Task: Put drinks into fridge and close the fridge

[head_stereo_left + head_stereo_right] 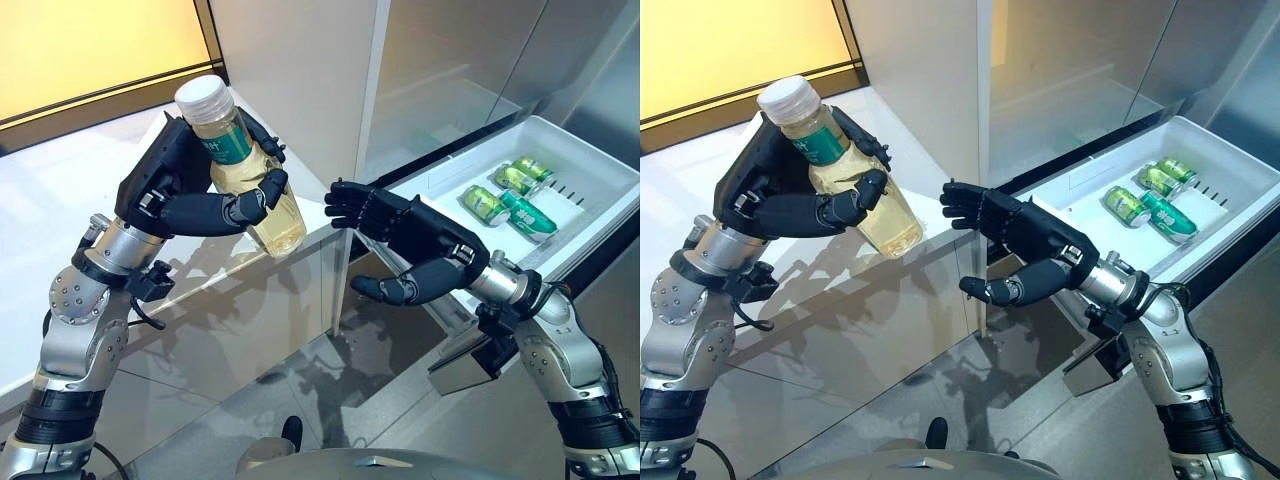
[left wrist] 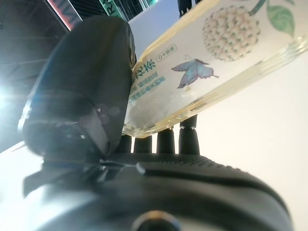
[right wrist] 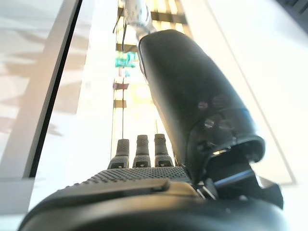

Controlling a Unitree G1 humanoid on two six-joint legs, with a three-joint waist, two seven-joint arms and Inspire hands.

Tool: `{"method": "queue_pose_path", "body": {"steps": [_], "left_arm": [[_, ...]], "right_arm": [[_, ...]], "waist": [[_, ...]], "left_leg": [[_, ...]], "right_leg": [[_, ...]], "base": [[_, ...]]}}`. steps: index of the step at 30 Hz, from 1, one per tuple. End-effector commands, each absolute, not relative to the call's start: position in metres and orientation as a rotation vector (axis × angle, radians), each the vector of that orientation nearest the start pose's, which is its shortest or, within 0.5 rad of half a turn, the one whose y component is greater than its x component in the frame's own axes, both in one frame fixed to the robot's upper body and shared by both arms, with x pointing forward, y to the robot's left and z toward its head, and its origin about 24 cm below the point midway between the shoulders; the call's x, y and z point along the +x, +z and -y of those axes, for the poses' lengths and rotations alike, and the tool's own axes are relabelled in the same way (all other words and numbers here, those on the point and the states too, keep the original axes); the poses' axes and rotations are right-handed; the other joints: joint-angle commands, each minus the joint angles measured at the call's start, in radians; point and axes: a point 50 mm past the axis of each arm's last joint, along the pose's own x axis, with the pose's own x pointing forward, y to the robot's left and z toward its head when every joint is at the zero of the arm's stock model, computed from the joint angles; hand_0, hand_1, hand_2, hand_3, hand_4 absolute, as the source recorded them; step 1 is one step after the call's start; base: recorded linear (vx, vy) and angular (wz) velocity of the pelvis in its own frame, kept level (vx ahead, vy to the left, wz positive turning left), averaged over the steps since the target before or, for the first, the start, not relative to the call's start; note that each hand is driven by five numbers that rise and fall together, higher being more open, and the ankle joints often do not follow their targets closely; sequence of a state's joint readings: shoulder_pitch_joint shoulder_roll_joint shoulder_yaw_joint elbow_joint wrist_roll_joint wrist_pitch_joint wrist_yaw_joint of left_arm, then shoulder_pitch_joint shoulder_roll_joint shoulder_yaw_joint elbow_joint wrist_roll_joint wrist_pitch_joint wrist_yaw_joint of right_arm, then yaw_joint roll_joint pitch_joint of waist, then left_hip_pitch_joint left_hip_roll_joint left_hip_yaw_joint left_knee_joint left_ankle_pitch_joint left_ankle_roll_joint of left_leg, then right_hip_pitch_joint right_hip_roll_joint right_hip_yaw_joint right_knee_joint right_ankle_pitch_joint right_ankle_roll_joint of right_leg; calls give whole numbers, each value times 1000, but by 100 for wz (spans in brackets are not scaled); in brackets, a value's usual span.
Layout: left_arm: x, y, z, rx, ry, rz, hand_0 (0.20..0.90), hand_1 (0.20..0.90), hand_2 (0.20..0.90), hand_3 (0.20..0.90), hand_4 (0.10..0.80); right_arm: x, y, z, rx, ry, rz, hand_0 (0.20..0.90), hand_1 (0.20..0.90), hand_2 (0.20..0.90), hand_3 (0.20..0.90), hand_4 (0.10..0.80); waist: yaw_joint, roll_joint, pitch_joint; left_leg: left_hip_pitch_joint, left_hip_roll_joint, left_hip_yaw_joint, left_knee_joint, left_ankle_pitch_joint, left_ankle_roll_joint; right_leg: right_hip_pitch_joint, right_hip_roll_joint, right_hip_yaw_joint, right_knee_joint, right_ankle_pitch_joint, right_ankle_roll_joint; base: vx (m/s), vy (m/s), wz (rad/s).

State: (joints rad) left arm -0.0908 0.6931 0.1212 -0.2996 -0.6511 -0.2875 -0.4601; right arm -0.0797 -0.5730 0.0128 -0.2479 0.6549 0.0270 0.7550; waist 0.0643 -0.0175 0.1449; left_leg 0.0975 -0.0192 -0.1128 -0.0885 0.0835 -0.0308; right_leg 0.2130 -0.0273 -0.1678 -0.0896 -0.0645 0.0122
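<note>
My left hand point(image 1: 190, 195) is shut on a clear bottle point(image 1: 245, 170) of pale yellow drink with a white cap and green label. It holds the bottle tilted in the air above the white counter. The bottle also shows in the left wrist view point(image 2: 216, 62), pressed between thumb and fingers. My right hand point(image 1: 410, 240) is open, fingers spread, a short way right of the bottle and apart from it. It also shows in the right wrist view point(image 3: 192, 110). The fridge's white drawer point(image 1: 600, 170) stands pulled out at the right with green cans point(image 1: 510, 195) lying in it.
A white counter point(image 1: 60, 200) runs along the left under the left arm. A tall pale panel point(image 1: 300, 70) stands between counter and fridge. The grey fridge wall point(image 1: 470, 50) rises behind the drawer. Grey tiled floor point(image 1: 300, 380) lies below.
</note>
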Motion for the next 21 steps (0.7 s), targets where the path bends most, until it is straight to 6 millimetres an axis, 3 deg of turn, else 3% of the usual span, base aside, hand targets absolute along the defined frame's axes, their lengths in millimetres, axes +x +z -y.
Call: {"method": "queue_pose_path", "body": {"steps": [1, 13, 21], "left_arm": [[212, 258, -222, 165, -569, 1028, 300, 300, 300, 200, 100], [223, 255, -194, 129, -723, 982, 300, 300, 300, 200, 100], [226, 259, -185, 220, -736, 998, 300, 300, 300, 200, 100]], "right_arm": [[246, 166, 173, -27, 952, 373, 900, 900, 900, 900, 800], [263, 169, 141, -28, 1040, 300, 900, 900, 900, 900, 800], [265, 181, 122, -27, 1120, 318, 900, 900, 900, 900, 800]], "waist": [[-21, -2, -114], [-7, -7, -108], [3, -8, -111]], "left_leg": [[34, -60, 9, 1, -100, 52], [44, -62, 4, 1, -99, 52], [45, -64, 2, 1, -99, 54]], "right_leg": [[-81, -11, 46, 15, 91, 60], [-71, -13, 39, 18, 88, 57], [-67, -12, 39, 18, 86, 54]], "base": [[0, 0, 0], [5, 0, 0], [4, 0, 0]]}}
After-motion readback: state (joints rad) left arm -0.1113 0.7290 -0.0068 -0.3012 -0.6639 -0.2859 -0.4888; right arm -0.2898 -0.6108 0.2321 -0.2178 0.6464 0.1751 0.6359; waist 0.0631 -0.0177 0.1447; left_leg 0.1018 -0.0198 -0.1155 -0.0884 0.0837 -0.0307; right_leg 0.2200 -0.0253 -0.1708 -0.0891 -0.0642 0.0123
